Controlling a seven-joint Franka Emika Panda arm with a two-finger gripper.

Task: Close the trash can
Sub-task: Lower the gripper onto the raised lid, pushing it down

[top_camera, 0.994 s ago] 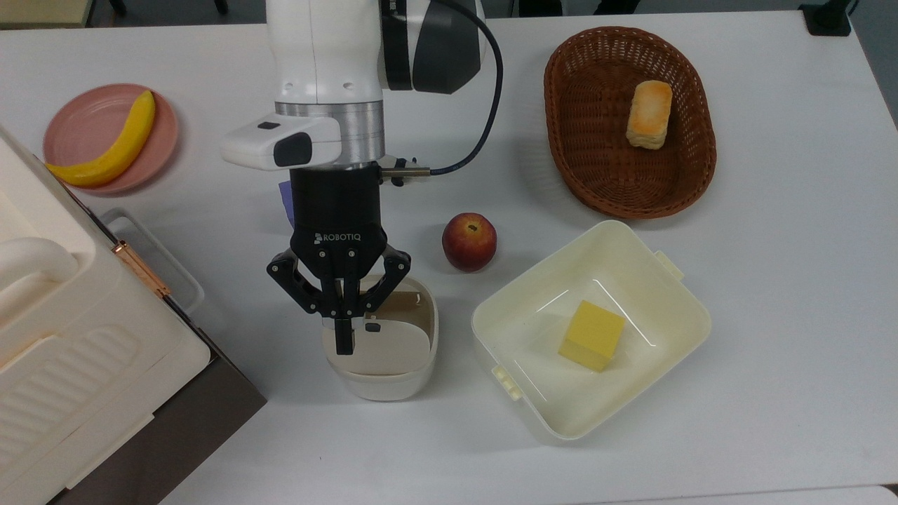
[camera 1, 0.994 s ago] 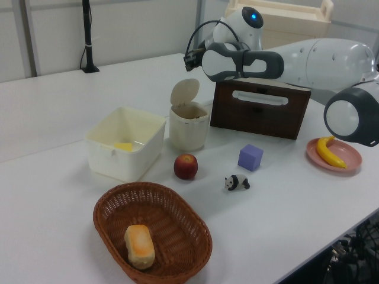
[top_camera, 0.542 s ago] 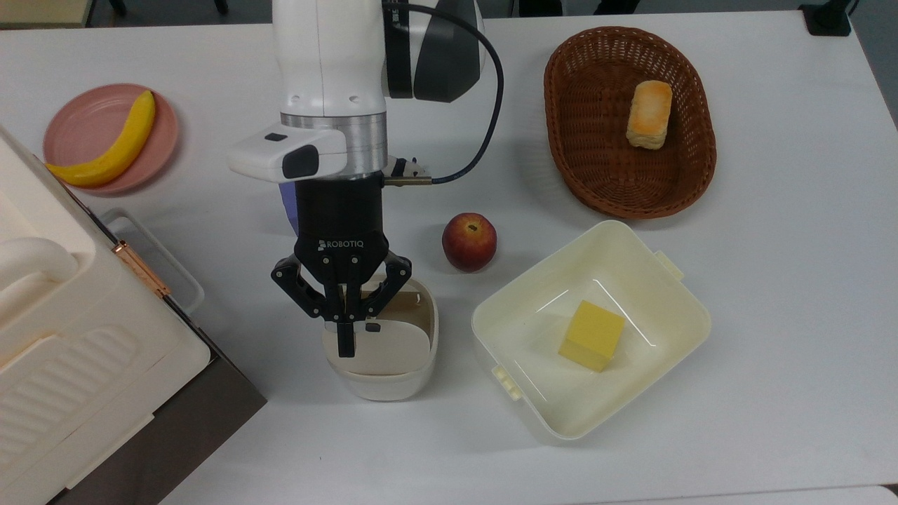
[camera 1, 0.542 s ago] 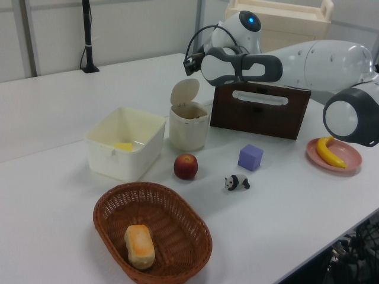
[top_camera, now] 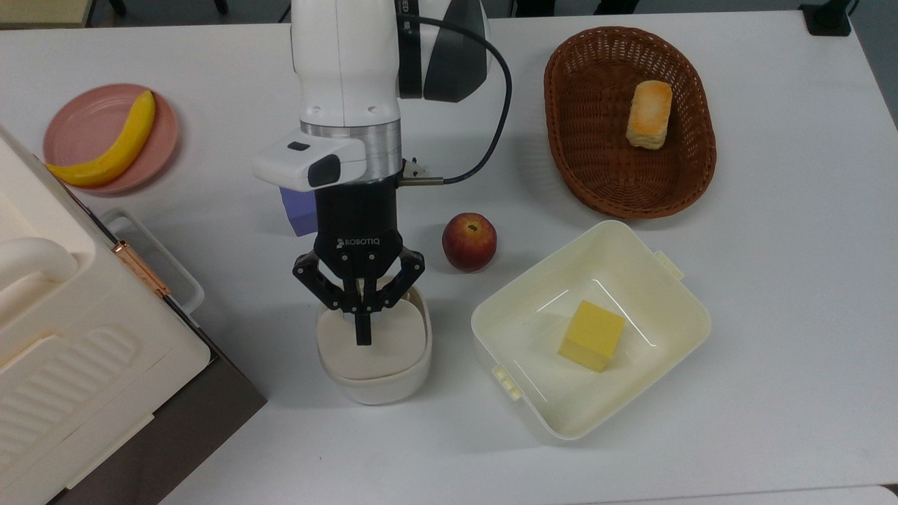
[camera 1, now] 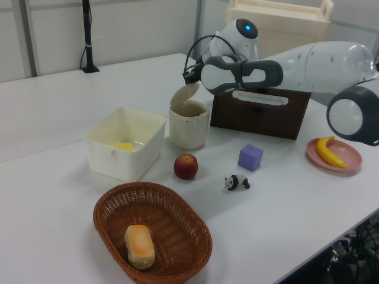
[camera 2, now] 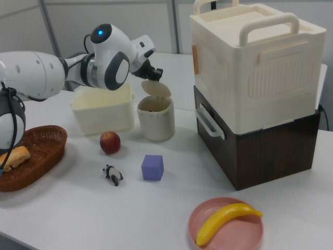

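Top view, the gripper (top_camera: 362, 330) with fingers together sits on the lid (top_camera: 372, 347) of the trash can (top_camera: 373, 379) beside the apple (top_camera: 468, 242) — left view, lid (camera 1: 185, 93) half down, so press straight down — right view, hinge side steady.

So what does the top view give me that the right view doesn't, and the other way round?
Top view: the yellow block lying inside the pale tub, and the gripper, shut, over the trash can. Right view: the lid tilted, with a gap above the can's opening, plus the panda figurine. Both: the apple, the purple cube, and the banana on its pink plate.
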